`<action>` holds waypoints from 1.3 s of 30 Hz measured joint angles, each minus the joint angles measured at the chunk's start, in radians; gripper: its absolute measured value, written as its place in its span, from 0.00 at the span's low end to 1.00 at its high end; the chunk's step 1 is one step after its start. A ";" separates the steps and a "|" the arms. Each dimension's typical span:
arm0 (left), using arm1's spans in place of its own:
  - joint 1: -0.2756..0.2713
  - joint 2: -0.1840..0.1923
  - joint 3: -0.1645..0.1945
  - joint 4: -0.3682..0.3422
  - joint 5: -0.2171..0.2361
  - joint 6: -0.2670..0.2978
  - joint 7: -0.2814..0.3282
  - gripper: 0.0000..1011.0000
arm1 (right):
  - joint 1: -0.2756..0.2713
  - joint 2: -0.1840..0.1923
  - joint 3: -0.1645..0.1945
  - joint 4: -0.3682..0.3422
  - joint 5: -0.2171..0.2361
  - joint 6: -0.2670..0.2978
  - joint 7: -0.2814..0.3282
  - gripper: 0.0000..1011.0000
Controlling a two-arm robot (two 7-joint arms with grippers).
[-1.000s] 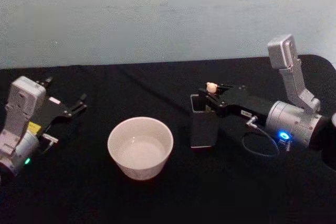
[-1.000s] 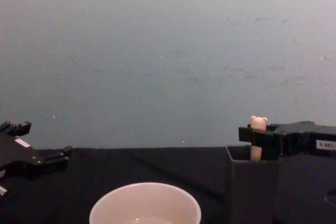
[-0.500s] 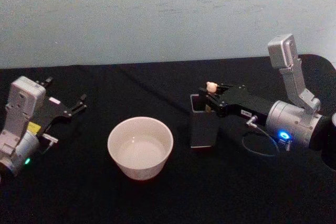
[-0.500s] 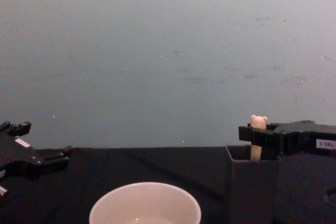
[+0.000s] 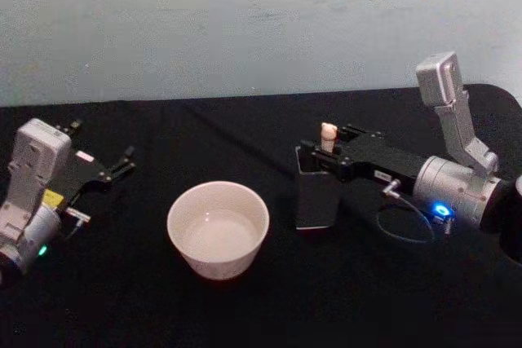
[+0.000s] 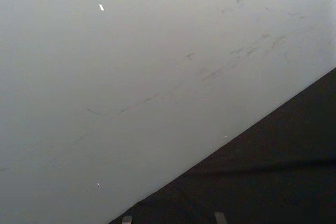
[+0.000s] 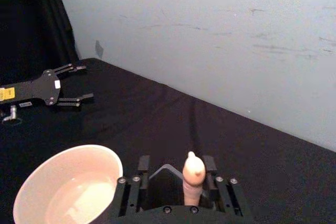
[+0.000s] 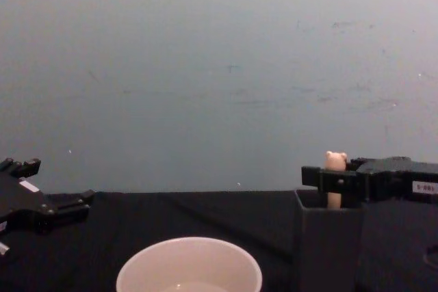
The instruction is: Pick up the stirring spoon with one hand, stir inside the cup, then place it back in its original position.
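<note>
Surface: black cloth table (image 5: 245, 307), matte.
Room: pale grey-blue wall (image 8: 219, 66) behind, scuffed.
Cup (image 5: 218, 229): centre, upright.
Holder (image 5: 315, 200): just right of cup.
Spoon (image 5: 328, 135): upright in holder, bear head above rim.
R gripper (image 5: 324, 151): opening around spoon handle.
L gripper (image 5: 122, 160): parked far left, fingers apart.

Right gripper (image 8: 330, 181) jaws opening around stirring spoon (image 8: 335, 177) above grey holder (image 8: 327, 247), cup (image 8: 189, 266) left

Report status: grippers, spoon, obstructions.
Right gripper opening around stirring spoon handle, spoon upright in dark grey holder. Left gripper open, parked at table's left. Cup beside holder, path unobstructed.
</note>
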 joint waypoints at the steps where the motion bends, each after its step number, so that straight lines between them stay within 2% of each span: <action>1: 0.000 0.000 0.000 0.000 0.000 0.000 0.000 0.99 | 0.000 0.000 0.000 0.000 0.000 0.000 0.000 0.62; 7: 0.000 0.000 0.000 0.000 0.000 0.000 0.000 0.99 | 0.000 0.000 0.000 0.000 0.001 0.000 0.000 0.81; 14: 0.000 0.000 0.000 0.000 0.000 0.000 0.000 0.99 | -0.006 -0.004 0.009 -0.002 0.000 -0.009 -0.006 0.99; 22: 0.000 0.000 0.000 0.000 0.000 0.000 0.000 0.99 | -0.020 -0.026 0.047 -0.015 0.000 -0.031 -0.050 0.99; 25: 0.000 0.000 0.000 0.000 0.000 0.000 0.000 0.99 | -0.030 -0.047 0.081 -0.024 -0.002 -0.056 -0.096 0.99; 26: 0.000 0.000 0.000 0.000 0.000 0.000 0.000 0.99 | -0.030 -0.047 0.081 -0.024 -0.002 -0.056 -0.096 0.99; 29: 0.000 0.000 0.000 0.000 0.000 0.000 0.000 0.99 | -0.051 -0.079 0.127 -0.034 -0.017 -0.095 -0.173 0.99; 31: 0.000 0.000 0.000 0.000 0.000 0.000 0.000 0.99 | -0.063 -0.097 0.144 -0.038 -0.033 -0.115 -0.219 0.99; 33: 0.000 0.000 0.000 0.000 0.000 0.000 0.000 0.99 | -0.079 -0.123 0.165 -0.040 -0.074 -0.154 -0.298 0.99; 36: 0.000 0.000 0.000 0.000 0.000 0.000 0.000 0.99 | -0.094 -0.150 0.180 -0.033 -0.126 -0.183 -0.384 0.99; 39: 0.000 0.000 0.000 0.000 0.000 0.000 0.000 0.99 | -0.103 -0.167 0.187 -0.016 -0.171 -0.190 -0.444 0.99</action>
